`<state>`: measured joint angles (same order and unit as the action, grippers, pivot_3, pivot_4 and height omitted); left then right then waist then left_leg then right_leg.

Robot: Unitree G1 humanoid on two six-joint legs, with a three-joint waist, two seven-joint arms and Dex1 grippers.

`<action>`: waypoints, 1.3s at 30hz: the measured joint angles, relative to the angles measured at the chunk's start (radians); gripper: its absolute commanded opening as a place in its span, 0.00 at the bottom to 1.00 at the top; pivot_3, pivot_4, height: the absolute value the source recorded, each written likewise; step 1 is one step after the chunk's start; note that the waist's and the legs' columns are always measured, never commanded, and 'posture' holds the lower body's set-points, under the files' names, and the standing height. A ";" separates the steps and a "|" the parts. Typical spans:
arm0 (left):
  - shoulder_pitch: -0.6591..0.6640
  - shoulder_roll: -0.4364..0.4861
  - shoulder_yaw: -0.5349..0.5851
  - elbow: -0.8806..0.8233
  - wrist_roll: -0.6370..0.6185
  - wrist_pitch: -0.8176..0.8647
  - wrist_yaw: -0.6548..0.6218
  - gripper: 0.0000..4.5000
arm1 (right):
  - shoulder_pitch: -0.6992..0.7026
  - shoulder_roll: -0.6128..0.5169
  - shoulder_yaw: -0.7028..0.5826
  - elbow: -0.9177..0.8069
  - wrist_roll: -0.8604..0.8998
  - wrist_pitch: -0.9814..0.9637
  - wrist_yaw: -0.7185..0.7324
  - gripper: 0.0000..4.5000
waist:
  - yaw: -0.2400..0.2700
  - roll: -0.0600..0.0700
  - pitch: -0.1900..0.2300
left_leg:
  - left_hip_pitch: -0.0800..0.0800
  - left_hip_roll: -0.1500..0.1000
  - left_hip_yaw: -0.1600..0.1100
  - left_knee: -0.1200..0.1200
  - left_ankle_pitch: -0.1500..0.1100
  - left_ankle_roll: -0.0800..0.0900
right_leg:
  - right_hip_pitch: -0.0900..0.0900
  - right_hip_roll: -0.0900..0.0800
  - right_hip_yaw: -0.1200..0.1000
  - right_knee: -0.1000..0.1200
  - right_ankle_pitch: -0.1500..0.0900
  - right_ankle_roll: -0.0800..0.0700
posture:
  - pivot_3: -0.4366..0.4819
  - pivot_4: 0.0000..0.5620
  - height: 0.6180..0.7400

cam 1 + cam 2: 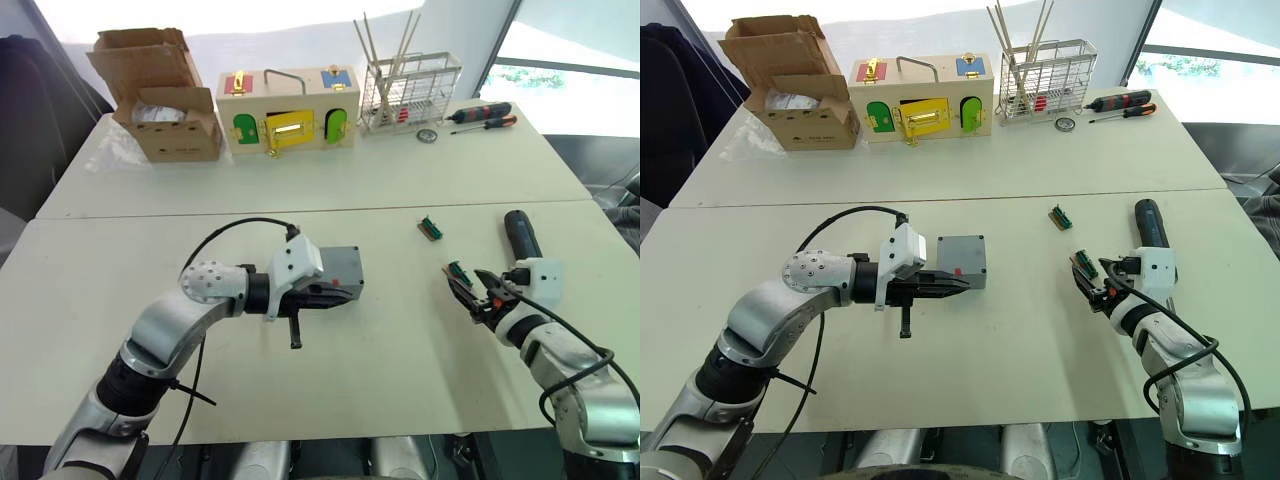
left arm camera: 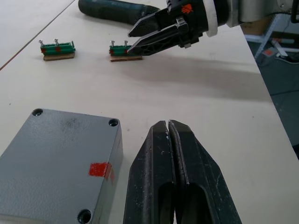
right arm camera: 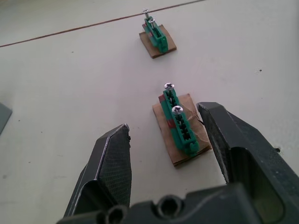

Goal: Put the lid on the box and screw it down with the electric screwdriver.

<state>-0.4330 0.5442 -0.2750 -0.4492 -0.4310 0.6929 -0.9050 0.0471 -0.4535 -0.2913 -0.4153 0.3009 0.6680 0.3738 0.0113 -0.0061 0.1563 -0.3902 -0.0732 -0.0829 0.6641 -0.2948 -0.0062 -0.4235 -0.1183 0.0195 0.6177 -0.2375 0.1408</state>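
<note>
Leftmost, at the back of the desk (image 1: pixel 400 190): cardboard box (image 1: pixel 165 95), flaps open. Beside it, wooden box (image 1: pixel 288 110) with coloured latches, then wire rack (image 1: pixel 410 92) holding thin sticks, then two hand screwdrivers (image 1: pixel 482 115) near the far right corner.

Nearer, left gripper (image 1: pixel 958 286) reaching across the desk, fingers (image 2: pixel 173 177) pressed fully together, nothing between them. Tips alongside the box's (image 1: pixel 961 261) near side, close to the small red mark; touching or not, cannot tell. Box flat on the desk near its middle, lid (image 2: pixel 56 163) already on top, dark screw holes at the corners seen from the left wrist.

Further right, two small green terminal strips on brown cards, screws standing in them: far strip (image 1: pixel 431 228) lying apart toward the desk seam, near strip (image 3: pixel 179 122) right at the right gripper (image 1: pixel 464 292). Right gripper partly open, low over the desk, one finger on each side of the near strip, holding nothing; contact with the card not clear.

Rightmost, screwdriver (image 1: pixel 521 236), thick and black, lying on the desk just beyond the right gripper, well apart from the box.
</note>
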 measured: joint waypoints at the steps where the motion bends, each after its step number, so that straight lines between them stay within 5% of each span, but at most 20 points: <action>1: 0.004 -0.003 0.010 -0.006 -0.011 0.006 0.009 0.00 | -0.012 -0.001 -0.001 0.013 0.000 0.000 0.002 0.62 | 0.000 0.000 0.000 | 0.000 0.000 0.000 0.000 0.000 0.000 | 0.000 0.000 0.000 0.000 0.000 0.000 | 0.48 0.27 0.95; 9: 0.025 -0.007 0.024 -0.037 -0.040 0.038 0.041 0.00 | -0.036 -0.006 -0.002 0.057 0.001 0.000 0.010 0.62 | 0.000 0.000 0.000 | 0.000 0.000 0.000 0.000 0.000 0.000 | 0.000 0.000 0.000 0.000 0.000 0.000 | 0.48 0.27 0.95; 12: 0.025 -0.007 0.023 -0.037 -0.040 0.038 0.044 0.00 | -0.044 -0.006 -0.002 0.061 0.001 -0.007 0.010 0.41 | 0.000 0.000 0.000 | 0.000 0.000 0.000 0.000 0.000 0.000 | 0.000 0.000 0.000 0.000 0.000 0.000 | 0.48 0.27 0.95; 16: 0.025 -0.006 0.023 -0.037 -0.039 0.038 0.045 0.00 | -0.050 -0.006 -0.002 0.071 0.000 -0.027 0.007 0.01 | -0.001 0.000 0.000 | 0.000 0.000 0.000 0.000 0.000 0.000 | 0.000 0.000 0.000 0.000 0.000 0.000 | 0.48 0.27 0.95; 39: -0.006 0.023 0.074 0.052 -0.036 0.013 0.031 0.00 | -0.048 -0.001 -0.053 -0.063 0.065 -0.017 -0.053 0.01 | -0.001 0.000 0.000 | 0.000 0.000 0.000 0.000 0.000 0.000 | 0.000 0.000 0.000 0.001 0.000 0.000 | 0.48 0.27 0.95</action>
<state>-0.4391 0.5676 -0.2008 -0.3971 -0.4669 0.7058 -0.8738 -0.0009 -0.4547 -0.3445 -0.4780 0.3664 0.6506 0.3203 0.0105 -0.0061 0.1563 -0.3902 -0.0733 -0.0830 0.6644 -0.2947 -0.0063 -0.4235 -0.1183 0.0195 0.6183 -0.2375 0.1408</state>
